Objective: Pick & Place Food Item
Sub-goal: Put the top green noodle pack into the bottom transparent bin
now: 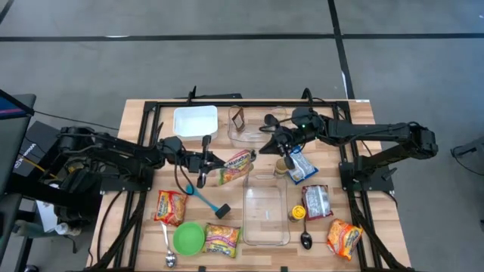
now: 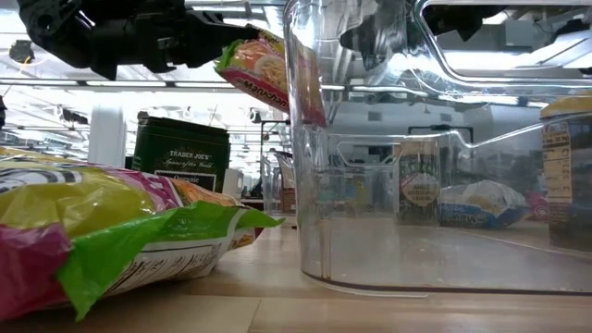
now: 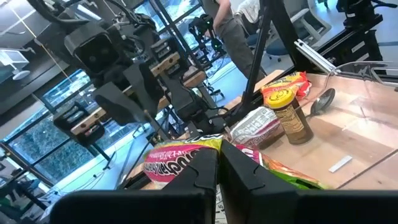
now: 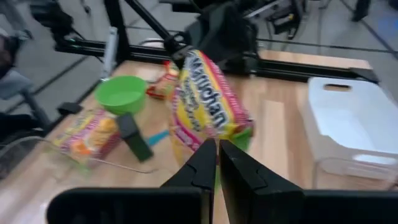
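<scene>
Noodles (image 1: 237,167) hang clamped in the left gripper (image 1: 218,162), right gripper (image 1: 261,153) shut and empty just short of the free end, above the table beside the clear bin (image 1: 265,214). Best: the right grips before the left releases, then carries steadily over the bin.

Low view: clear bin (image 2: 435,166) cut off at top and right edge — rim not fully seen. Near noodle packet (image 2: 102,231) cut at left edge. Raised noodle packet (image 2: 273,69) partly hidden behind the bin wall. Right wrist view: green bowl (image 4: 121,93) and brush (image 4: 134,137) blurred — labels unreadable.
</scene>
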Motion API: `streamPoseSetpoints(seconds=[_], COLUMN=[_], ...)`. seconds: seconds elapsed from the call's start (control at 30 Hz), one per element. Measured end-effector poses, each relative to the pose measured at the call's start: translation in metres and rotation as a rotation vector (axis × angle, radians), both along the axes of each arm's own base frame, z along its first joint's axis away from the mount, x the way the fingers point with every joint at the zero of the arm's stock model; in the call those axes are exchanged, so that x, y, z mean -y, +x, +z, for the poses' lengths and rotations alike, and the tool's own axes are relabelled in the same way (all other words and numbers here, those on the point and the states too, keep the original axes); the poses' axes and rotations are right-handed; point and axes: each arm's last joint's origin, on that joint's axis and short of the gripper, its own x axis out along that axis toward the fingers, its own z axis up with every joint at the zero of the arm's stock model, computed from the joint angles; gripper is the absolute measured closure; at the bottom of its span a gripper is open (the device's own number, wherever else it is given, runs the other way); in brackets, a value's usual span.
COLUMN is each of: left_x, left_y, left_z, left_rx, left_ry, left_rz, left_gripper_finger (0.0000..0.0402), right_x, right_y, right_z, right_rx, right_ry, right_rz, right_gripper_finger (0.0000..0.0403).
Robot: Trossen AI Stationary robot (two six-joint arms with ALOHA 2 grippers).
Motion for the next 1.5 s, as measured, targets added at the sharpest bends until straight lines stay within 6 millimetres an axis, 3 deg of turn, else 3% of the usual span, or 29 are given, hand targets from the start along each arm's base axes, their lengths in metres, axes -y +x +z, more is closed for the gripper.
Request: streamPoseSetpoints(seconds=[0.23,0.37,0.7,0.93,1.13,1.5], left_x=[0.001,0.001,0.001,0.001,0.001,0.001], left_y=[0.000,0.005,0.042,0.053,0.053,0.053], left_z=[0.001,0.004,-0.001,0.002,0.002,0.003], left_rx=[0.016,0.030,-0.018,-0.010,-0.010,-0.009], left_ry=[0.002,0.001,-0.003,-0.002,-0.002,-0.002], left_rz=[-0.041,-0.053,-0.096,-0.096,-0.096,-0.096], left_gripper_finger=[0.0400,0.0400,0.0400,0.0400,0.0400,0.0400], right_x=[0.000,-0.002,-0.004,-0.005,-0.010,-0.016], right_y=[0.001,0.001,0.000,-0.003,-0.004,-0.004], right_z=[0.001,0.001,-0.001,-0.008,-0.011,-0.013], right_rx=[-0.003,-0.004,-0.037,-0.121,-0.153,-0.173], right_ry=[0.061,0.061,0.089,0.103,0.105,0.106], right_rz=[-0.023,-0.017,-0.020,-0.021,-0.001,0.018], right_gripper_finger=[0.0374,0.0340,0.0250,0.0199,0.0190,0.0213])
